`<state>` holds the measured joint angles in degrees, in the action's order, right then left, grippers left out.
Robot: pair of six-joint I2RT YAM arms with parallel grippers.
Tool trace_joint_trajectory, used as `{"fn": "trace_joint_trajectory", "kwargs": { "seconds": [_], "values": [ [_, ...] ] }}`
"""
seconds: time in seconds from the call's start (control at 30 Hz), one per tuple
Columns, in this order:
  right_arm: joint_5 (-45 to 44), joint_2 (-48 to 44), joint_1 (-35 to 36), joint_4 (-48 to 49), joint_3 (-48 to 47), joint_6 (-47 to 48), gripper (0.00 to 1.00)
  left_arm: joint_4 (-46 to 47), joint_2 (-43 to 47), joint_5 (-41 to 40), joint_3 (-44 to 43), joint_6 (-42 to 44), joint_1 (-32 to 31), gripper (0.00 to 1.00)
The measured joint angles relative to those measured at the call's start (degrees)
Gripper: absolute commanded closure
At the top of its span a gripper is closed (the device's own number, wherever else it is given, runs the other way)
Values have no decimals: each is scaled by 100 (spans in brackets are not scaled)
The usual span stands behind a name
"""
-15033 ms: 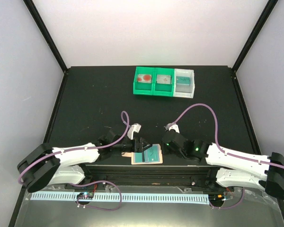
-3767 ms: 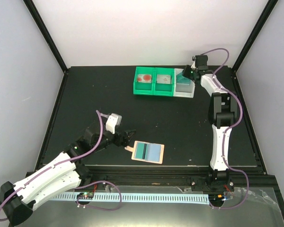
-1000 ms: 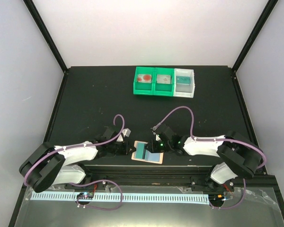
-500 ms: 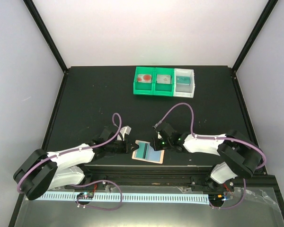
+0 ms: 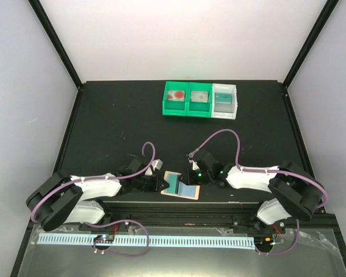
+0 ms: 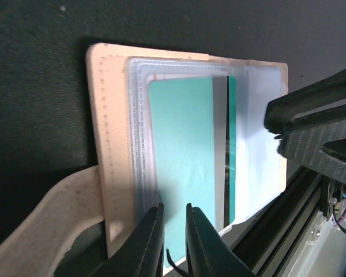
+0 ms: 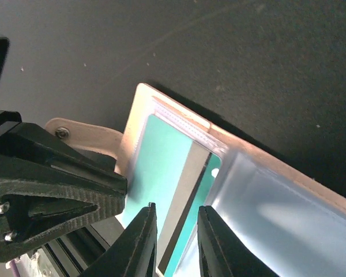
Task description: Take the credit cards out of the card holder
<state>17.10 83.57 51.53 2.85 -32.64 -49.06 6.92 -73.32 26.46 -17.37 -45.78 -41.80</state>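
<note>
Striped credit card runs straight away from right gripper (fingers slightly parted); left gripper's hold on card holder unclear.

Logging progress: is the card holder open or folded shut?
Open: the card holder lies spread flat, both clear inner sleeves facing up, a teal striped card visible in one.

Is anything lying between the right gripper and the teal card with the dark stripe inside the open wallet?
Only the clear plastic sleeve of the tan leather-like card holder seems to cover the teal striped card; the right gripper is at its edge, and nothing else lies between them.
</note>
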Motion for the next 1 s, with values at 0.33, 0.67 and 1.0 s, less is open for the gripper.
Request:
{"fn": "trace_joint_trajectory", "kwargs": {
  "seconds": [0.33, 0.67, 1.0],
  "values": [
    [-2, 286, 0, 516, 330, -219, 77, 378, -223, -70, 22, -186, -494, 90],
    [46, 291, -17, 896, 520, -236, 87, 466, -249, -225, 22, -310, -669, 90],
    [90, 273, -44, 1040, 597, -184, 99, 396, -179, -310, 22, -284, -673, 87]
  ]
}}
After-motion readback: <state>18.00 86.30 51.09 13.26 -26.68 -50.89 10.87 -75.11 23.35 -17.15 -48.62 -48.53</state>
